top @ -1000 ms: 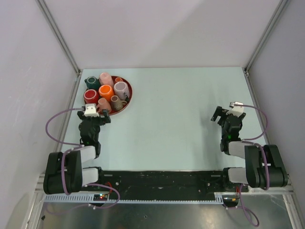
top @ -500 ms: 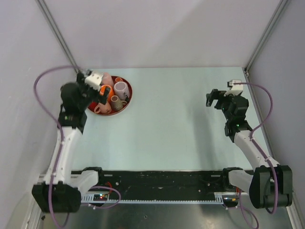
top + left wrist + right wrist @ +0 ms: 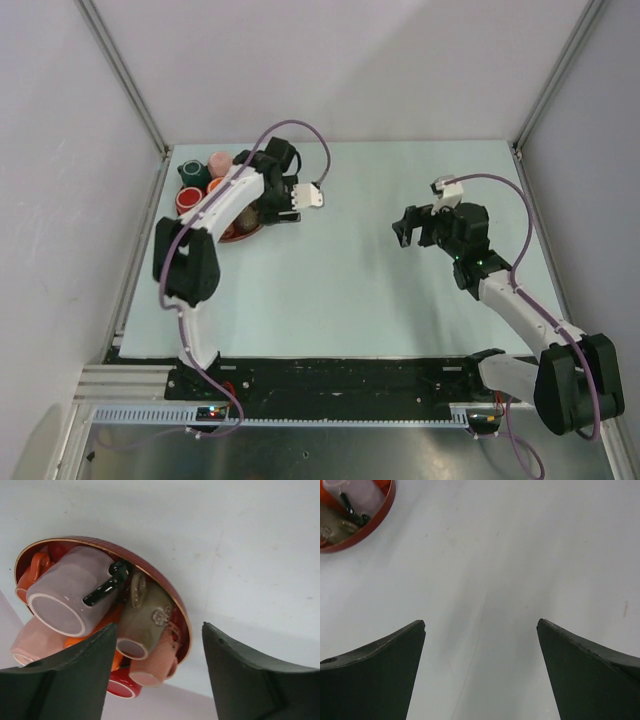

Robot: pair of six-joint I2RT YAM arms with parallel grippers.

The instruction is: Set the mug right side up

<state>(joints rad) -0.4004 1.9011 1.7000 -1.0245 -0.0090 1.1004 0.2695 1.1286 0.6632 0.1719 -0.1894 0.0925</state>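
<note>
jaws of the right gripper (image 3: 481, 622) stand spread wide over bare table (image 3: 530, 545), nothing between them, well to the right of the tray. jaws of the left gripper (image 3: 159, 630) are apart too and pinch nothing. its arm reaches in from the left, and the gripper hangs by the near right edge of the round red tray (image 3: 161, 584), fingers aimed toward the mugs.

closest to those fingers, in the left wrist view, an olive mug (image 3: 147, 620) with a raised pattern touches a salmon mug (image 3: 152, 666). just beyond is a lilac mug (image 3: 67, 592) with a white rim and a black piece (image 3: 107, 587) across its side. an orange mug (image 3: 31, 572) shows behind it.

in the top view a red mug (image 3: 187, 199) sits at the tray's left rim. at the far rim a dark green mug (image 3: 190, 170) and a pink mug (image 3: 218, 160) stand side by side. the pink one seems to show a flat closed top, as if mouth down, though it is too small to be sure.
</note>
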